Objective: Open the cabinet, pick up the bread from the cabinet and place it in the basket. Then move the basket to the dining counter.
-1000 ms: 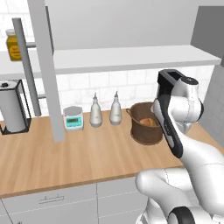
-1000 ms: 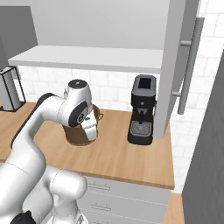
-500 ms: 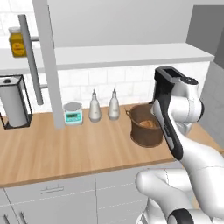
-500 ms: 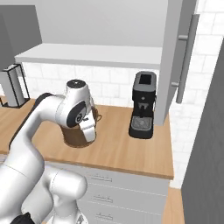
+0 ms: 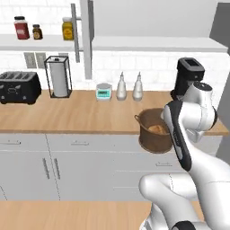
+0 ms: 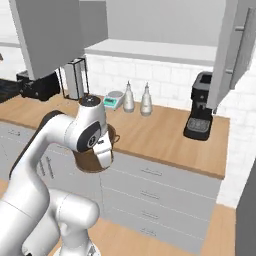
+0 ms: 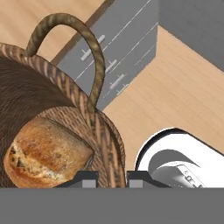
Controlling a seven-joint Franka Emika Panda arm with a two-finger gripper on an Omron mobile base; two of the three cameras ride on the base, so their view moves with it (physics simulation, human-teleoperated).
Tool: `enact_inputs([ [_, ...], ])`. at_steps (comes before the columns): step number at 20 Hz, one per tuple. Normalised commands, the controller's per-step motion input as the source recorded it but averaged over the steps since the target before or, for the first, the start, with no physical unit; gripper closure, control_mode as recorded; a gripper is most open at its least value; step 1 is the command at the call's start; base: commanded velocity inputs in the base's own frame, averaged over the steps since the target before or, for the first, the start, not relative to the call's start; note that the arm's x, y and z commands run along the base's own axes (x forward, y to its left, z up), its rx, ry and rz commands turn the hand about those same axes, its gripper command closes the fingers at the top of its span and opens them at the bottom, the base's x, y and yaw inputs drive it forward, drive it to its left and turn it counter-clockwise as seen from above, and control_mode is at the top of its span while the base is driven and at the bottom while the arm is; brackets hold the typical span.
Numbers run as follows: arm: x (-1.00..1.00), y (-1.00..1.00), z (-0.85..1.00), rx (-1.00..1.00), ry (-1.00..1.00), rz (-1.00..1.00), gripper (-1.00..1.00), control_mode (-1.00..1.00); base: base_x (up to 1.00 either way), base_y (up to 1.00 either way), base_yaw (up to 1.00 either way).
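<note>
While carried: the basket (image 7: 52, 109) is held off the worktop's edge, bread (image 7: 46, 153) inside.
Gripper (image 7: 111, 177): pinched on the basket rim.

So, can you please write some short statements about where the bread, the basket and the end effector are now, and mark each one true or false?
1. The bread lies inside the basket. True.
2. The basket stands on the worktop beside the coffee machine. False: it is held in the air in front of the grey drawers, off the worktop.
3. The end effector is shut on the basket's rim, one fingertip inside the wall and one outside. True.
4. The paper towel holder lies tipped over. False: it stands upright by the tiled wall.
5. The basket is empty. False: the bread is in it.
6. Two bottles stand beside the small scale. True.
</note>
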Motion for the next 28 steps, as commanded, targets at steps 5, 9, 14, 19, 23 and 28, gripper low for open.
enact_inputs([
  [5,0.0,0.0,0.0,0.0,0.0,0.0,1.0,1.0,-0.22,0.03,1.0],
  [9,0.0,0.0,0.0,0.0,0.0,0.0,1.0,1.0,-0.16,0.0,1.0],
  [14,0.0,0.0,0.0,0.0,0.0,0.0,1.0,1.0,-0.16,0.0,1.0],
  [19,0.0,0.0,0.0,0.0,0.0,0.0,1.0,1.0,-0.16,0.0,1.0],
  [23,0.0,0.0,0.0,0.0,0.0,0.0,1.0,1.0,-0.16,0.0,1.0],
  [28,0.0,0.0,0.0,0.0,0.0,0.0,1.0,1.0,-0.28,-0.06,0.75],
])
